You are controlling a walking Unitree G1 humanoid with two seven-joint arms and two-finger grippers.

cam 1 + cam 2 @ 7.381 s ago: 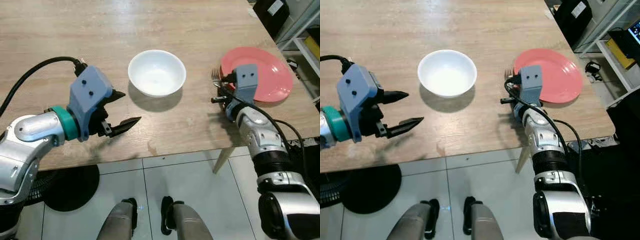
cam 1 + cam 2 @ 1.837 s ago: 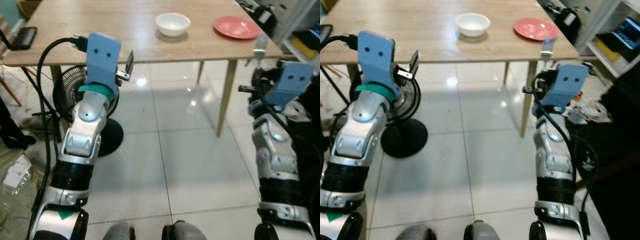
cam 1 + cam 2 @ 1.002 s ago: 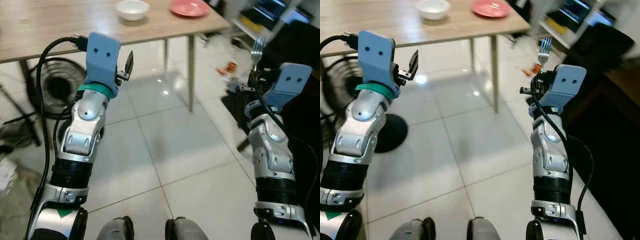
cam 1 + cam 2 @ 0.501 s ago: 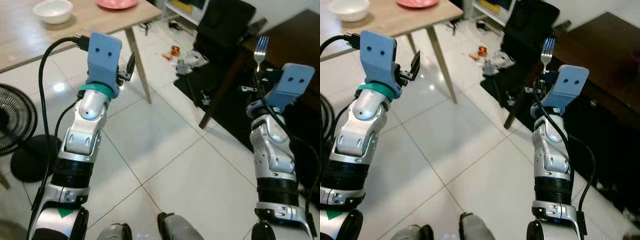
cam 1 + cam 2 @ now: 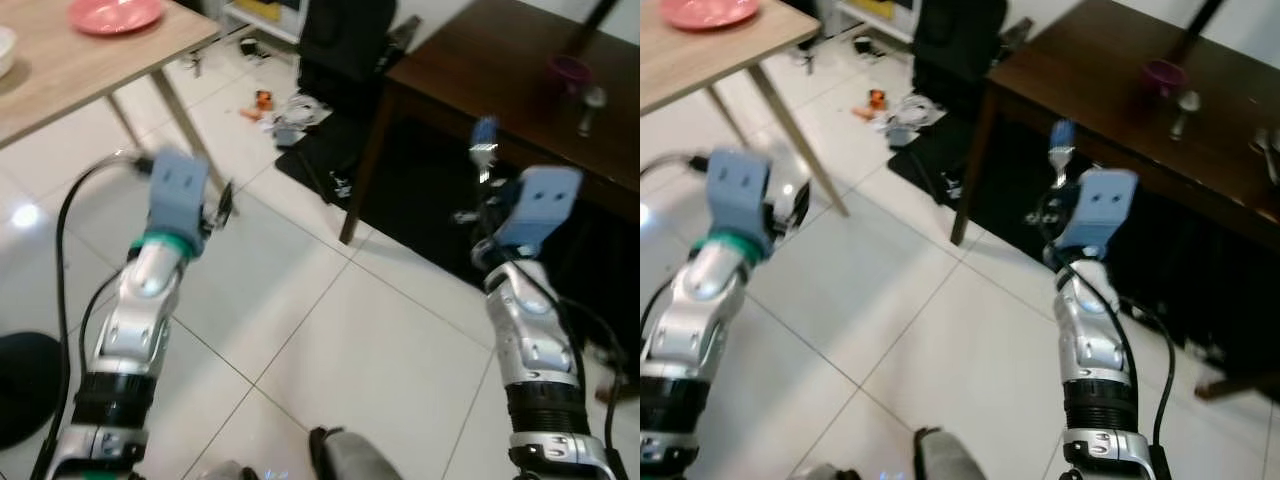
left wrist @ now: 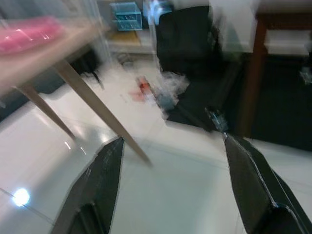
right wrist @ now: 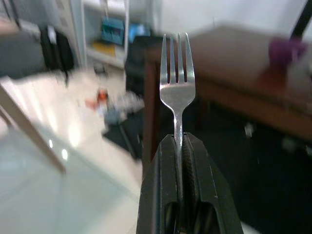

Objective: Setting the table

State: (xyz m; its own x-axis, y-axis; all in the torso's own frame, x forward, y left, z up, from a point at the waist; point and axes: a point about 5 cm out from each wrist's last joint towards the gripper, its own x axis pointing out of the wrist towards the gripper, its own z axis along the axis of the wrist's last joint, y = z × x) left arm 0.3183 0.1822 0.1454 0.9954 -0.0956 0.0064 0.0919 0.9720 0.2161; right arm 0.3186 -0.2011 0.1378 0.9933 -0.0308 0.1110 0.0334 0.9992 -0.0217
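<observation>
Pink plate [image 5: 115, 15] now far left; dark table [image 5: 520, 85] ahead.

No readable text, label, brand, number or sign anywhere; much blurred by motion.

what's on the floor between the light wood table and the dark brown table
In the left eye view, small clutter lies on the white tile floor between the light wood table and the dark brown table, with a black bag-like object behind it.
</observation>
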